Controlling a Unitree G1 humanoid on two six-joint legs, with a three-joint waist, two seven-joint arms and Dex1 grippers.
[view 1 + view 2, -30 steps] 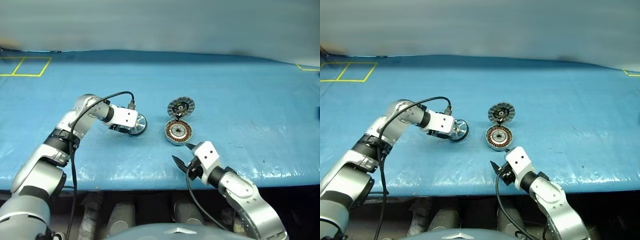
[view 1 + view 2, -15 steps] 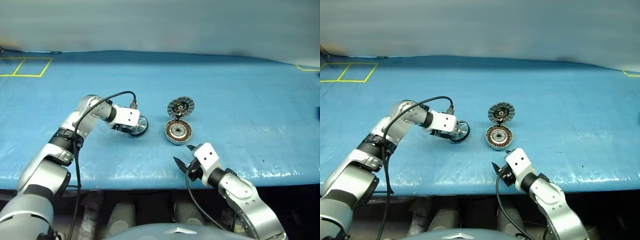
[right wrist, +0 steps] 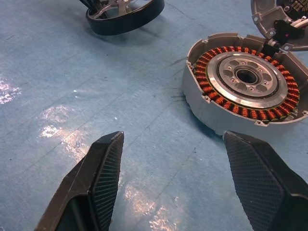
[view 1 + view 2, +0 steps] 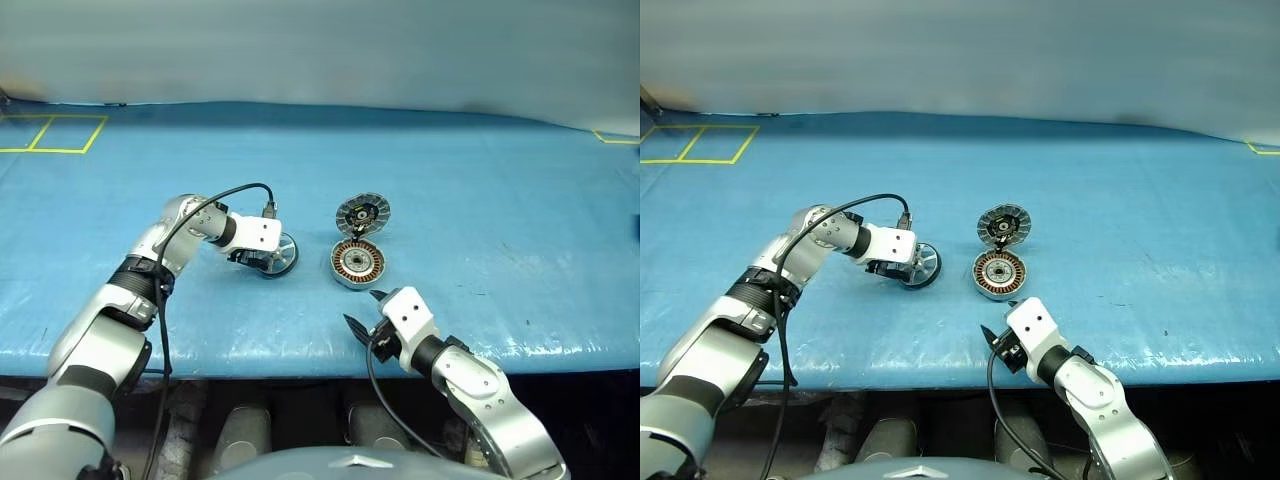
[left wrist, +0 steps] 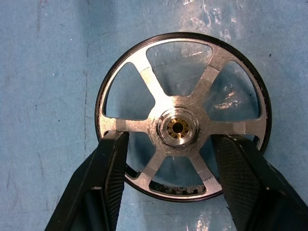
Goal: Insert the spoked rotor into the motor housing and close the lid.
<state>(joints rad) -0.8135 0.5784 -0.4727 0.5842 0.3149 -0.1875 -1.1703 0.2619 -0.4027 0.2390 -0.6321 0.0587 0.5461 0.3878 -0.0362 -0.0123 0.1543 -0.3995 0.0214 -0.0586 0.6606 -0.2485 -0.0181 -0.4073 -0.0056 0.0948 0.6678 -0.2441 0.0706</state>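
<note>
The spoked rotor [image 5: 178,127], a silver six-spoke wheel with a dark rim, lies on the blue table, left of the motor housing. My left gripper [image 4: 265,258] is part open over it, its black fingers [image 5: 110,183] on either side of the hub. The motor housing [image 4: 357,263] stands open in the middle, copper windings [image 3: 211,91] ringing a silver centre. Its lid [image 4: 361,214] stands tipped up at the far side, dark inner face showing. My right gripper [image 4: 362,307] hovers open near the table's front edge, just in front of the housing, holding nothing.
The table wears a blue sheet [image 4: 480,200] with a wide bare stretch to the right and behind the housing. Yellow tape squares [image 4: 50,133] mark the far left corner. A black cable [image 4: 225,195] loops over my left forearm. The front edge [image 4: 250,352] runs close under both arms.
My left elbow has swung inward toward the table's middle; the gripper and the rotor have barely shifted. The right arm, housing and lid are as before.
</note>
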